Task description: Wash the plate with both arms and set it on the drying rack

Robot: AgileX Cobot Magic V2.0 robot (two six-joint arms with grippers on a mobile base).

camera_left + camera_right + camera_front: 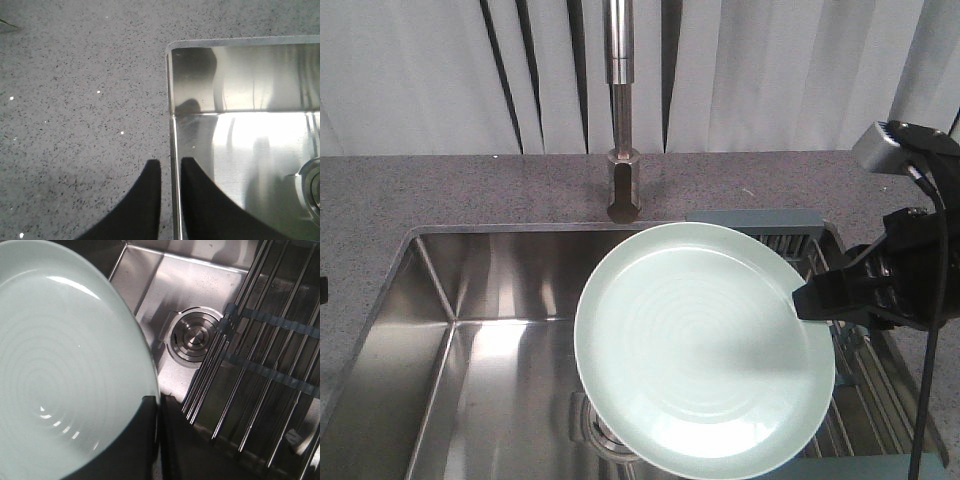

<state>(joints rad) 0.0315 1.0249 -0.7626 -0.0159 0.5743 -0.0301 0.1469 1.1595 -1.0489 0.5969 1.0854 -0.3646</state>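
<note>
Holding the plate (705,350) by its right rim, my right hand (807,300) keeps it above the sink (470,380), left of the rack (260,355). My left hand (171,195) hangs nearly closed, empty, at the sink's left edge.

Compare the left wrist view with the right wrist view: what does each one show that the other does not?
Only the left wrist view shows the speckled grey countertop and the sink's corner rim, with the left gripper almost closed and holding nothing. Only the right wrist view shows the plate, clamped at its rim by the right gripper, and the drying rack. Both show the steel sink and its drain.
</note>
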